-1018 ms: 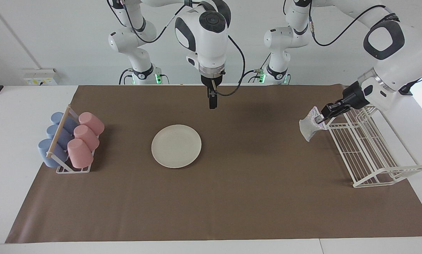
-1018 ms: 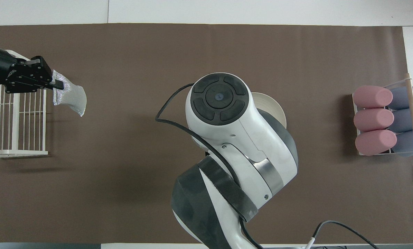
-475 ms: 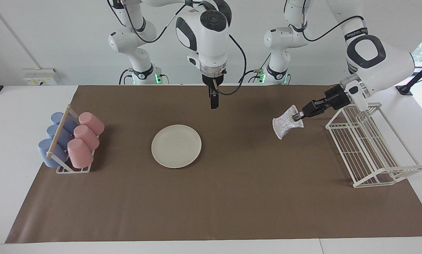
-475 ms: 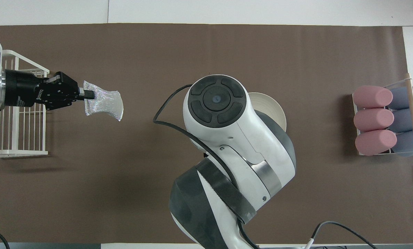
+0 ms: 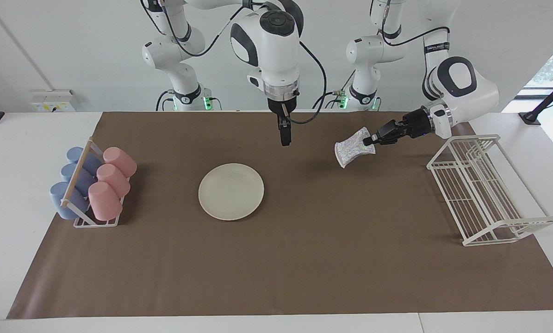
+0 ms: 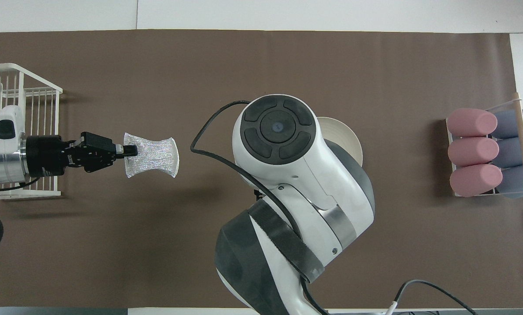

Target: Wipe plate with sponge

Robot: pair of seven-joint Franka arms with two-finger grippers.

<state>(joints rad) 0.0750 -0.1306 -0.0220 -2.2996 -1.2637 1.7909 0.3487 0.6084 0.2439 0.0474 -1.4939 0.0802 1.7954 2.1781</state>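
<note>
Presently noted, working across the facing view from the right arm's end of the table.

Cup rack (image 5: 91, 185) with pink and blue cups: in the same place as a second ago, not involved.

Plate (image 5: 231, 191): flat on the brown mat (image 5: 304, 259), bare, unmoved, not yet touched by anything.

Right gripper (image 5: 284, 141): hanging point-down over the mat just robot-ward of the plate, jaws apart and empty; barely shifted over the last second. Judged to be waiting.

Sponge (image 5: 352, 148): the one real change. Pinched by one edge in the left gripper (image 5: 368, 139), fingers fully closed on it, pad sticking out ahead of the tips. Now in the air over open mat, roughly midway between wire rack and plate. A second ago seen right against the wire rack (image 5: 484, 194); half a second ago partway out. Travel steady and toward the plate.

Wire rack: empty, unmoved, now well clear of the arm's hand.

Judgement: pick-up complete, carry under way, wiping not begun. Remaining: bring the pad to the right gripper, hand it over. Thin edge grip on the pad flagged as a possible slip risk at the handover.
</note>
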